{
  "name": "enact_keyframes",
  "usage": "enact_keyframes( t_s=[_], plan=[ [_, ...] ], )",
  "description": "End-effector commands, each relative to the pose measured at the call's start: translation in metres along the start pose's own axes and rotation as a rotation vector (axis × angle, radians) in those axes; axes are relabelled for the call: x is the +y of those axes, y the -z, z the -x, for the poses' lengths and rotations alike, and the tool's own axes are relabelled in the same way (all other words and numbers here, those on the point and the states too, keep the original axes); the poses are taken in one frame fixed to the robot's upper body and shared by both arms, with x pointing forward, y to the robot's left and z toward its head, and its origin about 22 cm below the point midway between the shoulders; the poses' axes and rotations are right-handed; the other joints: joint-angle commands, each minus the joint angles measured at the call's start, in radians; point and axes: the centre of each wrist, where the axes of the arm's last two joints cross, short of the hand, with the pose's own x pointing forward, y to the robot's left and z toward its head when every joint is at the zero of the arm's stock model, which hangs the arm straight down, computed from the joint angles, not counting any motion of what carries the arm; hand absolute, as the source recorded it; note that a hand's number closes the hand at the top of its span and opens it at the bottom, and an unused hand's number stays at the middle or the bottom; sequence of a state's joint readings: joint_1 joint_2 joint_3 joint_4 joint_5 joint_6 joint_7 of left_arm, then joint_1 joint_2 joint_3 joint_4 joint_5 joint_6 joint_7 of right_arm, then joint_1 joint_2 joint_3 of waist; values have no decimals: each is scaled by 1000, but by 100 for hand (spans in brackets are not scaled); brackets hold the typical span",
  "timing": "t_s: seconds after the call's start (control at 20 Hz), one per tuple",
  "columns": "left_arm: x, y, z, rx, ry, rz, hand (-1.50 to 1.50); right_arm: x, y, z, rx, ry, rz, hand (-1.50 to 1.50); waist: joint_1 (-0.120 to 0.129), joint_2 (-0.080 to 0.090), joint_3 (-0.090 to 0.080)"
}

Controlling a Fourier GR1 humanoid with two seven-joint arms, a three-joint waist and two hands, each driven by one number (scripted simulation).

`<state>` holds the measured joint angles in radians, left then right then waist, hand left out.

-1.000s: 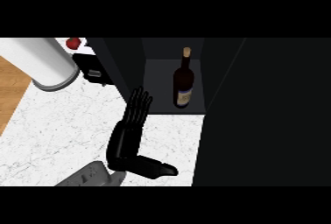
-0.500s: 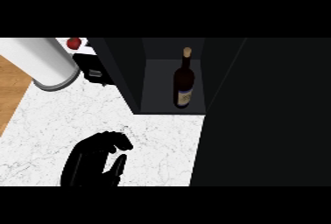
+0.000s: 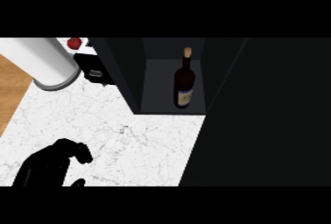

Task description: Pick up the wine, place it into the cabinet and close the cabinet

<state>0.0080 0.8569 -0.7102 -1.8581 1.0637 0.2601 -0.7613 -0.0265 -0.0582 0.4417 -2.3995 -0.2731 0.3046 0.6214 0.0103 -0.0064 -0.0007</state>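
Note:
The wine bottle (image 3: pixel 184 81), dark with a pale label and a tan cork, stands upright inside the open cabinet (image 3: pixel 158 105) at the top middle. Nothing touches it. My left hand (image 3: pixel 48 164) is low at the bottom left over the marble counter, well away from the cabinet. Its fingers are curled in and hold nothing. My right hand does not show anywhere. A dark panel (image 3: pixel 123 74) flanks the cabinet's opening on the left.
A wide dark mass (image 3: pixel 265 113) fills the right side beside the opening. At the top left are a white cylinder (image 3: pixel 45 61), a small red thing (image 3: pixel 75 42) and a dark appliance (image 3: pixel 90 72). The white marble counter (image 3: pixel 129 140) ends at a wooden floor (image 3: pixel 9 92) on the left.
My left hand reached straight-fingered toward the cabinet's left panel a second ago. It has since pulled back down and left, and its fingers have curled. The bottle has not moved.

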Motion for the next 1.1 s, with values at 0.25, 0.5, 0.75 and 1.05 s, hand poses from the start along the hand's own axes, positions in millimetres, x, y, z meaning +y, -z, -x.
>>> enact_keyframes(
  t_s=[0.25,0.5,0.75,1.05],
  plan=[
    [34,-44,-40,-31,-44,-63,-150,58,28,-15,22,-19,-145,150,29,-7,-2],
    [72,-43,-48,-37,3,-126,-150,88,43,-19,18,-23,-172,150,20,-6,-4],
    [96,-56,-64,-48,5,-139,-150,101,56,-19,-25,-44,-109,150,34,-12,-5],
    [108,-66,-71,-45,31,-104,-150,89,86,-14,-120,-35,76,150,47,-2,-4]
  ],
)
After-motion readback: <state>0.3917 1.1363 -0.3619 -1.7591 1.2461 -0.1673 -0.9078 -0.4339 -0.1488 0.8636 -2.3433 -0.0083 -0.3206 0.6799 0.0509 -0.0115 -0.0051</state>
